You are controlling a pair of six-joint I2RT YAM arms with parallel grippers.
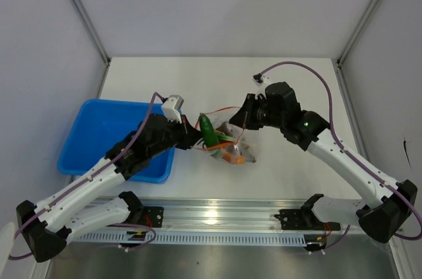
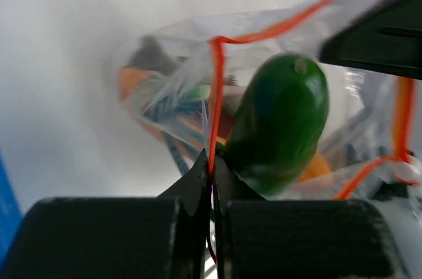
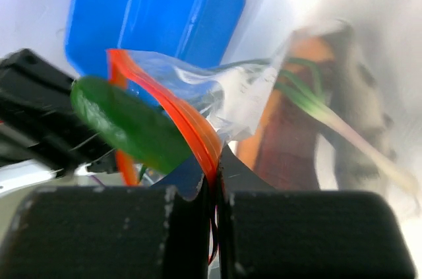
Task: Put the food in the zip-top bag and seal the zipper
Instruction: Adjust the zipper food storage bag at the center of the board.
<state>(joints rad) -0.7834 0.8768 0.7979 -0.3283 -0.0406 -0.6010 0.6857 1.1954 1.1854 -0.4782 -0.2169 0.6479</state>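
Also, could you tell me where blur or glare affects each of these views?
Top external: sharp, with glare on the metal rail. Left wrist: the fingers are dark and out of focus, the green toy vegetable slightly soft. Right wrist: the zipper is fairly crisp, the blue tray behind it blurred.

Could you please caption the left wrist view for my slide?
Left fingers pinch the zipper; a green food piece sits just behind.

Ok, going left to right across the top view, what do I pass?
Tray → left hand → green food → right hand. The bag spans the gap between both hands, so it's left out.
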